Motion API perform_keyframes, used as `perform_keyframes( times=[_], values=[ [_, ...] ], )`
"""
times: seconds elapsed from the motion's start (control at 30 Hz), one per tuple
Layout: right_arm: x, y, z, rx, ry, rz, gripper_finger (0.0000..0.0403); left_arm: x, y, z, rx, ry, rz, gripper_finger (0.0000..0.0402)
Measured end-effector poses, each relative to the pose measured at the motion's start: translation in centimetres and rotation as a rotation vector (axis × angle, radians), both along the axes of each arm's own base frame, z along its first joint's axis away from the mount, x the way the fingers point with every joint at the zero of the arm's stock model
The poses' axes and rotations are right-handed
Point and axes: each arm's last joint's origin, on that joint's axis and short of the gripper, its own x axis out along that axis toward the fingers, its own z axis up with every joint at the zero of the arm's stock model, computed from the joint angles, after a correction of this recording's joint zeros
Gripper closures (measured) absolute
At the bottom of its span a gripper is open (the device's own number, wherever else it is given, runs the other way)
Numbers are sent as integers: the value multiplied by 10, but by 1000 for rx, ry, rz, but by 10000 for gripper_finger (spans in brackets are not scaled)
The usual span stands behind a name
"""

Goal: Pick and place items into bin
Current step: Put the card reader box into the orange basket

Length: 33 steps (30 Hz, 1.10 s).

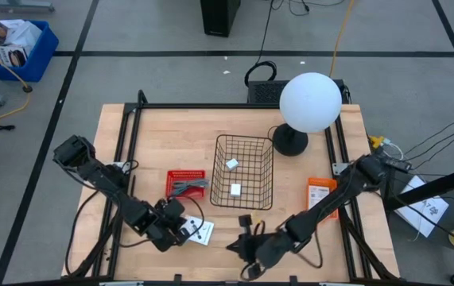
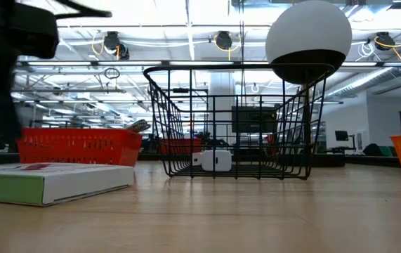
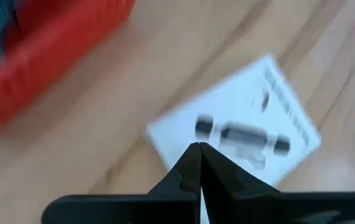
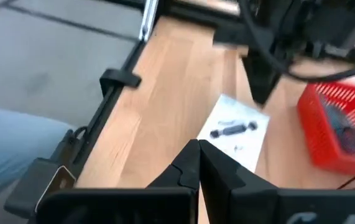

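Observation:
A black wire bin stands mid-table with two small white blocks lying on its floor; one block also shows in the low view. A thin white box with black marks lies flat near the table's front edge. My left gripper is shut, its tips over the box. My right gripper is shut, holds nothing and points at the box from the table's right. A red tray holds grey and teal pieces. My left gripper slants down from the table's left, with its shut fingertips over the white box's edge. They do not touch the box. The box lies flat on the table.
A lamp with a white globe stands behind the bin to the right. An orange basket lies to the right of the bin. A black frame rail borders the table. Light-blue cloth shows beyond the edge.

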Motion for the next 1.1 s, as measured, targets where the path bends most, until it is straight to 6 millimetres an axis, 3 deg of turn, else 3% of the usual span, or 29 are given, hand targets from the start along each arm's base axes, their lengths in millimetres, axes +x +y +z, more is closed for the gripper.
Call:
perform_keyframes(
  times=[0.13, 0.37, 0.73, 1.1],
  values=[
    [15, 2, -16, 23, 82, -56, 403, -4, -2, -2, -48, 52, -1, 399],
    [31, -14, -32, 167, 169, -155, 403, -8, -4, -4, -83, 91, 51, 399],
    [31, -21, -36, 147, 209, -188, 403, 4, -2, -33, -79, 186, 88, 395],
    [31, -24, -76, 125, 347, -277, 403, 18, -14, -33, -159, 57, 21, 397]
  ],
)
